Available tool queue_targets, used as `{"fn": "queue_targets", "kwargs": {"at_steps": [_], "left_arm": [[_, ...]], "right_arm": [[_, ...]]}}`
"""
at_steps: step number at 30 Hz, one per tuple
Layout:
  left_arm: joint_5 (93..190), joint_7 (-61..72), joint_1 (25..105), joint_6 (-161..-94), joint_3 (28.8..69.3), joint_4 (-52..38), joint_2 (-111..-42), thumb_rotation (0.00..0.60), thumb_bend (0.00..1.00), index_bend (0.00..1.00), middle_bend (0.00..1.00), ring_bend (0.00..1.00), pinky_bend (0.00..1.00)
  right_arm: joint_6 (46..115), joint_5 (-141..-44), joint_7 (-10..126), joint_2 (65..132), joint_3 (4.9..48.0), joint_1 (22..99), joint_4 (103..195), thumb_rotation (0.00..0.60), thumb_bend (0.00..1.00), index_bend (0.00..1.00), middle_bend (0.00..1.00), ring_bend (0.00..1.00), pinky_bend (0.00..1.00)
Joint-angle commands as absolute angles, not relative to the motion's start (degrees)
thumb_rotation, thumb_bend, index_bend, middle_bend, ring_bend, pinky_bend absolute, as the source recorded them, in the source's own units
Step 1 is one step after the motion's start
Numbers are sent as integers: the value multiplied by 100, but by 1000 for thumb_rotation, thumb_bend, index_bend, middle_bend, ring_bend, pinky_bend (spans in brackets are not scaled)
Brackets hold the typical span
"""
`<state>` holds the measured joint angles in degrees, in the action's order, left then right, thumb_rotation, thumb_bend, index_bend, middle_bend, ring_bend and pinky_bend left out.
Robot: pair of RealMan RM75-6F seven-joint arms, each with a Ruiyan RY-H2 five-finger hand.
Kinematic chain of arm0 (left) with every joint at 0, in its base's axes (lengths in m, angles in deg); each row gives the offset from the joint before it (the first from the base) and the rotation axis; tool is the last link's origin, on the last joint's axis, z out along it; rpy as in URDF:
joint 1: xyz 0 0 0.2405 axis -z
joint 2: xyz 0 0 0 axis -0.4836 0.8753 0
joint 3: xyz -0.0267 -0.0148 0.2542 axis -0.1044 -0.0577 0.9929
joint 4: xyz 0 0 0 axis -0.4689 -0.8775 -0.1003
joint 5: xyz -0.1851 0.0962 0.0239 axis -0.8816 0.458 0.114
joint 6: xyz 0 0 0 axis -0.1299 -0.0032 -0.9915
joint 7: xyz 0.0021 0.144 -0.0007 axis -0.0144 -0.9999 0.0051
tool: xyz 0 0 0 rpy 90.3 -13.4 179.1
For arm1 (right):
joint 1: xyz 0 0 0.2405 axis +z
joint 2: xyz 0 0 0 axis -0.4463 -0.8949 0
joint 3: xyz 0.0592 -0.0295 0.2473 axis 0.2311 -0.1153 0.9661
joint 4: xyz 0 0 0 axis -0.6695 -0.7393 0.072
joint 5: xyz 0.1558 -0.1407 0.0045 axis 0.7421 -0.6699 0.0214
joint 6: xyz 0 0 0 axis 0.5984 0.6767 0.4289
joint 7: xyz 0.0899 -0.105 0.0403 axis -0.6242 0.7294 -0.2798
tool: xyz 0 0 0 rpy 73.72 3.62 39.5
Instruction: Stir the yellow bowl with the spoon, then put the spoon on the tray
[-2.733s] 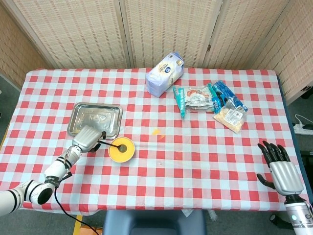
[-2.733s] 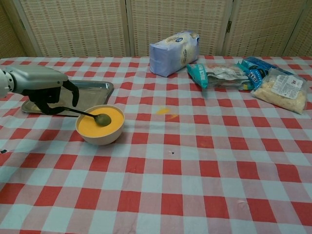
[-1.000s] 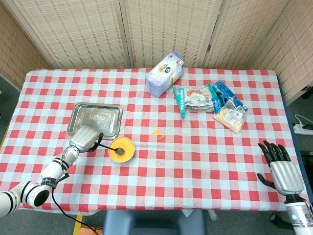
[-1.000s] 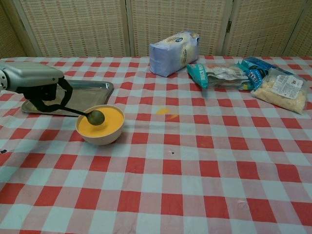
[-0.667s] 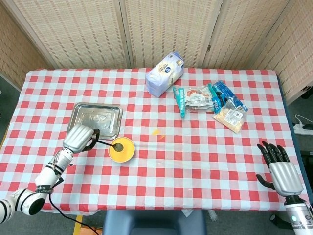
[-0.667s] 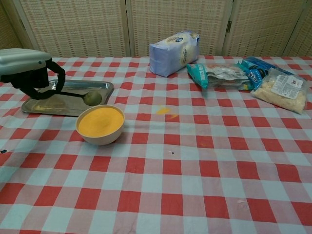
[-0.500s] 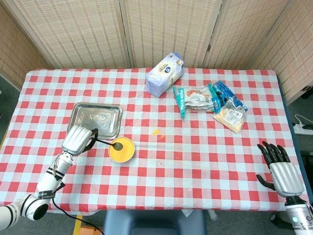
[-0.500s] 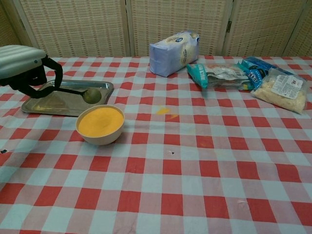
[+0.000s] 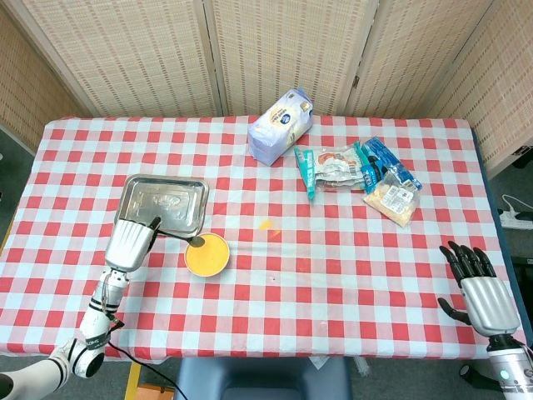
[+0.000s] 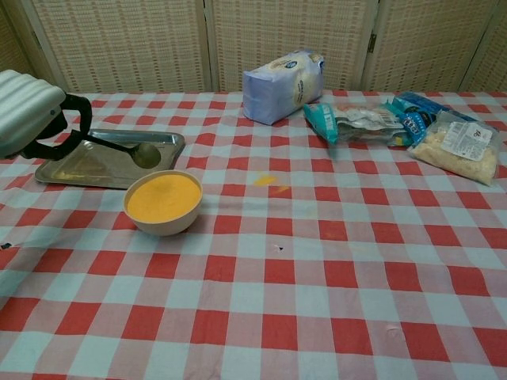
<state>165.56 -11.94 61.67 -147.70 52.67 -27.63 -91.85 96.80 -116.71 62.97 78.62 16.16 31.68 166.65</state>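
spoon (image 10: 135,150), dark and slim, has risen out of the round yellow bowl (image 10: 162,203) since a second ago; left hand (image 10: 28,111) grips it over the shiny metal tray (image 10: 75,170). right hand (image 9: 479,292) rests with fingers spread.

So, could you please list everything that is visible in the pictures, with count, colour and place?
bowl: one, pale outside with yellow filling, left part of the table, in front of the tray.
spoon: one, dark, held above the tray.
tray: one, silver metal, far left of the table.
white bag: one, white and blue, back centre.
snack packets: a few, blue, clear and pale yellow, back right.
tablecloth: one, red and white checks, covers the table.
screen: woven beige panels behind the table.
left hand: one, silver and black, holds the spoon handle.
right hand: one, silver and black, holds nothing, at the table's near right edge.
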Motion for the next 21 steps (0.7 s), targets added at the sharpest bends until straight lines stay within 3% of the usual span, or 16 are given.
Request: {"fn": "queue_targets", "kwargs": {"at_steps": [1,21], "left_arm": [[16794,-1151,6016,-15036,5360,-3453,-9630,600,604,949,1000,1000,1000],[17093,-1170,5842,-15285,5437,-4496,-10352,600,611,949,1000,1000,1000]], "right_arm": [[9668,-11673,6302,7863,1615,3173,16668,600,170,0,0,0,0],[9687,-11719,6294,7841,1599,3164,16707,600,170,0,0,0,0]]}}
